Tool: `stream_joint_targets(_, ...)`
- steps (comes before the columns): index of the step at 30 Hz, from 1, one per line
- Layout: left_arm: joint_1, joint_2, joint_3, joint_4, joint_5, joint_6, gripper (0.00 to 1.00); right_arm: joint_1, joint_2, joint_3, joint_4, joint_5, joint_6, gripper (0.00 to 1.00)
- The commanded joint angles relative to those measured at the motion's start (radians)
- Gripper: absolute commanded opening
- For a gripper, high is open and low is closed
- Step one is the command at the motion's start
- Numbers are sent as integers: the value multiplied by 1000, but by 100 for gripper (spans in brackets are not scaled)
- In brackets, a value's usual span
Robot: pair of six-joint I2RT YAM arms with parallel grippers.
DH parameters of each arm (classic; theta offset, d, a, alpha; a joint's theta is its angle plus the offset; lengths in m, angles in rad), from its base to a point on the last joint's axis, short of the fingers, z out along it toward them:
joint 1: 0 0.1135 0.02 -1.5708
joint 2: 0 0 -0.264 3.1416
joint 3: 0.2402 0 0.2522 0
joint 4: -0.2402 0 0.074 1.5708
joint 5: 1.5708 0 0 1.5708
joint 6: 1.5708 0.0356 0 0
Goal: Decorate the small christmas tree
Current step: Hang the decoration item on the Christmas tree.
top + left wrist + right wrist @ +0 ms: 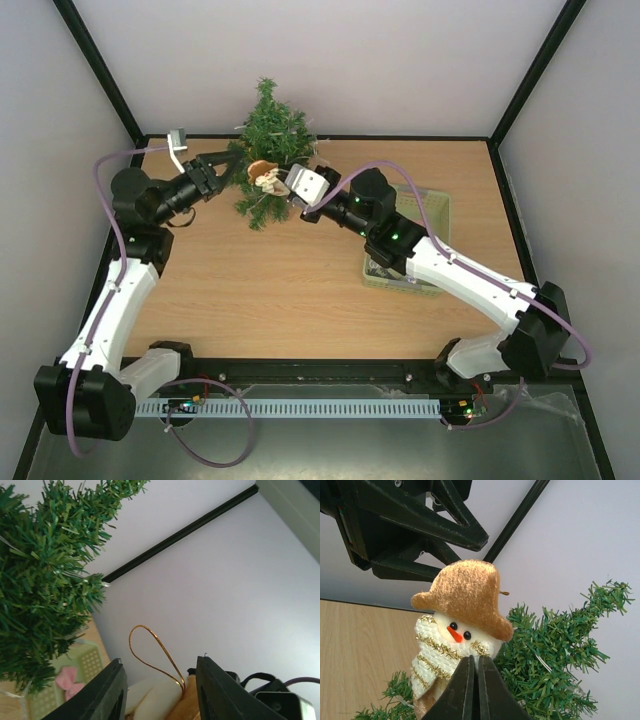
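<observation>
Right gripper is pinched tight, both fingers pressed together on the lower front of the snowman ornament, just under its scarf. We read that low grip as deliberate: it leaves the brown hat and the gold hanging loop free above the fingertips.

And there's the left gripper, fingers standing well apart, with that loop rising right in the gap between them and touching neither, as far as we can tell. So we'd call this a two-handed set-up. One hand steadies the figure, and the other is lined up to take or spread the thread.

The small christmas tree stands just beyond both sets of fingertips. Its branches sit close behind the snowman on the right hand's side and fill the space off the left hand's outer finger. We reckon a short reach would get the loop over a branch tip.

The pale green basket lies back under the right forearm, well behind that hand, with a pink bow inside it. We'd guess those are more trimmings.

The risk as we see it is a thin thread among bushy needles, and an open hand that must close on the loop, not the hat.
</observation>
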Motion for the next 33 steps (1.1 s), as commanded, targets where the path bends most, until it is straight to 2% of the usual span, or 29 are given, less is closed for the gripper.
stream_joint_targets(1, -2, -21, -47, 143, 15, -109, 38, 8, -42, -16, 71, -31, -19, 2)
stream_joint_targets(8, -14, 1, -37, 152, 27, -112, 39, 8, -41, -21, 97, -58, 0, 2)
stream_joint_targets(15, -33, 26, -50, 255, 46, -167, 36, 10, -33, -16, 97, -70, 7, 2)
stream_joint_targets(18, -33, 29, -61, 300, 46, -191, 25, 12, -30, -14, 94, -69, 7, 2)
stream_joint_targets(21, -33, 35, -64, 342, 48, -204, 4, 12, -27, -15, 88, -59, 9, 2)
stream_joint_targets(26, -26, 43, -28, 261, 14, -91, 2, 12, -5, 4, 14, 51, 79, 2)
stream_joint_targets(33, -15, 107, 77, 64, -27, 137, 3, 12, 37, 79, -103, 90, 262, 2)
